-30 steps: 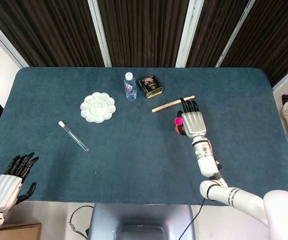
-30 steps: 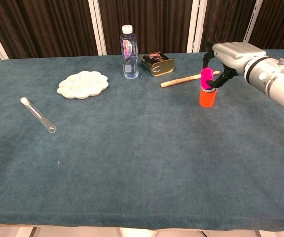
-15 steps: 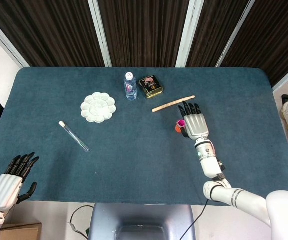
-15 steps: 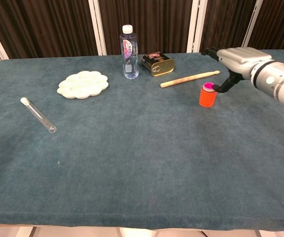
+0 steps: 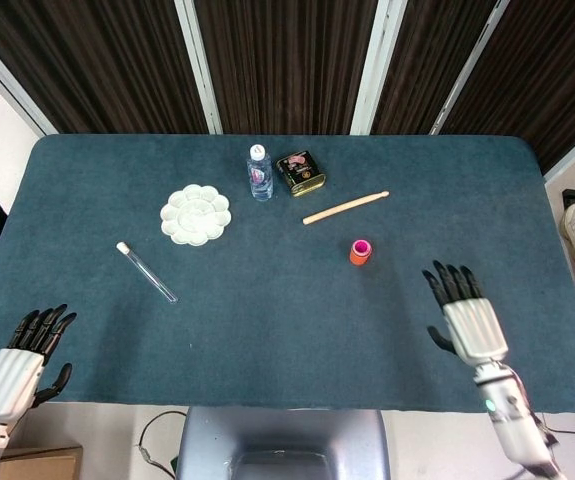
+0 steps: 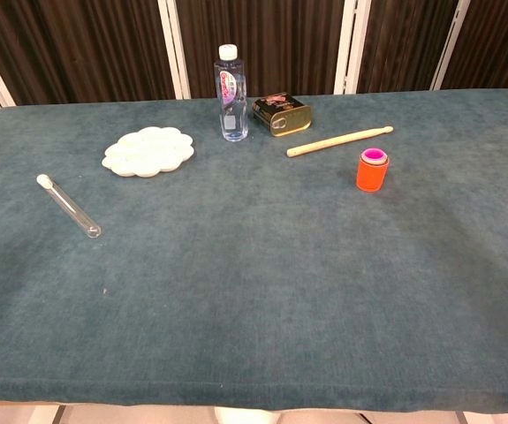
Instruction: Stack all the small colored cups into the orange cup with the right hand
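The orange cup [image 5: 360,253] [image 6: 372,170] stands upright right of the table's middle, with a pink cup [image 5: 362,246] [image 6: 375,155] nested inside it, only the pink rim showing. My right hand [image 5: 464,313] hovers over the front right part of the table, well clear of the cups, fingers spread and holding nothing. My left hand [image 5: 22,357] is off the table's front left corner, fingers apart and empty. Neither hand appears in the chest view.
A wooden stick [image 5: 345,207] [image 6: 339,140] lies just behind the cups. A dark tin [image 5: 300,173] [image 6: 282,115], a water bottle [image 5: 259,173] [image 6: 229,94], a white palette dish [image 5: 196,214] [image 6: 147,150] and a glass tube [image 5: 147,272] [image 6: 69,206] sit further left on the blue cloth.
My right hand let go of the pink cup, now seated in the orange cup, and pulled back toward the front right of the table. The left hand has not moved.
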### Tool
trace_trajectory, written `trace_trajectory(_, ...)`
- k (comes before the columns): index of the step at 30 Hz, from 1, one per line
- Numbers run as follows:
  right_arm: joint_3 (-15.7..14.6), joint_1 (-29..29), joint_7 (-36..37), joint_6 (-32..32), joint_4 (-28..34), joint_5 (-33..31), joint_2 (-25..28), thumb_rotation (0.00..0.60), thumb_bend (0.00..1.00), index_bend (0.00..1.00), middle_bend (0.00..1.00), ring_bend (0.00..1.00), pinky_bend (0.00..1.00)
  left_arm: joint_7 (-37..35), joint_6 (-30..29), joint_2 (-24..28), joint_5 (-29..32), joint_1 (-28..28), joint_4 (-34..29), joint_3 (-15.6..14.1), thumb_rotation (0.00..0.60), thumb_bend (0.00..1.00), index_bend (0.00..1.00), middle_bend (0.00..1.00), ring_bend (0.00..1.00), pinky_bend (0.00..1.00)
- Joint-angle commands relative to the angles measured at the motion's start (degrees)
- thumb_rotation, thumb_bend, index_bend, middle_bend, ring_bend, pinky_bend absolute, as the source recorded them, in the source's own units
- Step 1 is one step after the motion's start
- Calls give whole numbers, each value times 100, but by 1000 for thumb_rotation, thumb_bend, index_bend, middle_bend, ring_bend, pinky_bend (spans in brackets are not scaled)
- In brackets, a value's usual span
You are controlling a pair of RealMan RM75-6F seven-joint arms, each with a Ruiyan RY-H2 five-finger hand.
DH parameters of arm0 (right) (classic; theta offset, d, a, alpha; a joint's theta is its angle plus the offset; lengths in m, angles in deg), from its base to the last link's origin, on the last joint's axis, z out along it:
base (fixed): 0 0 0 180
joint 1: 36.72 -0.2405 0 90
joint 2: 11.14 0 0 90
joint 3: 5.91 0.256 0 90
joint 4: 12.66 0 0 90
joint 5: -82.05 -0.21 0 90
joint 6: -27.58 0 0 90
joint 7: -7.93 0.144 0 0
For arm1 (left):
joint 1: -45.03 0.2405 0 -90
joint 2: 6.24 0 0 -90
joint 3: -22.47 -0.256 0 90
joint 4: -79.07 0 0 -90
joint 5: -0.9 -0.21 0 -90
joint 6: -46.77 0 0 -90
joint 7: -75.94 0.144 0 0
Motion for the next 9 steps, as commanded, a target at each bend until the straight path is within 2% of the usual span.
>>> trace_trajectory(1, -470, 734, 753, 615, -304, 504, 379, 600, 383, 0, 0, 0, 0, 61, -20, -36, -44, 7, -16, -14, 600, 455, 0, 0, 0, 61)
trace_trajectory(9, -298, 806, 875, 416, -248, 524, 515, 600, 382, 0, 0, 0, 0, 175, -94, -72, -154, 29, -16, -45, 600, 455, 0, 0, 0, 62)
